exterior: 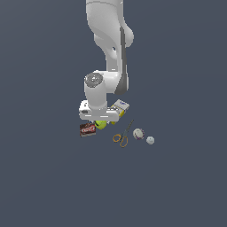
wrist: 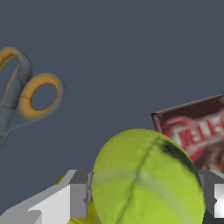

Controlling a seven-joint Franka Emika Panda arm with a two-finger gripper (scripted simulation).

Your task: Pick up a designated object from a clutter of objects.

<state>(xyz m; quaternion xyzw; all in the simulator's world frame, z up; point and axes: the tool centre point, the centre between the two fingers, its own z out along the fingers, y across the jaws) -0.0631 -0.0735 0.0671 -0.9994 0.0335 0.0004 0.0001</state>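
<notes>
Grasp stage, low centre-left of the exterior view: gripper [exterior: 101, 120] down over the tennis ball [exterior: 101, 124], one finger [wrist: 78, 194] on each flank — contact not resolvable, so clamped or merely straddling cannot be told. Dark red-brown box [wrist: 199, 131] close beside; scissors [wrist: 26, 94] well apart. Best closed squarely across the ball's widest part, then lifted straight up — clear of the box.

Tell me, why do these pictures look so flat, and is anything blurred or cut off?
Exterior view: even light, no cast shadows or glare on the floor, and the small tennis ball sits half hidden under the gripper. Wrist view: the ball sits at the lower centre, its lower part cropped; its texture and the red-brown box print look soft and smeared, and the scissors run off the edge.
</notes>
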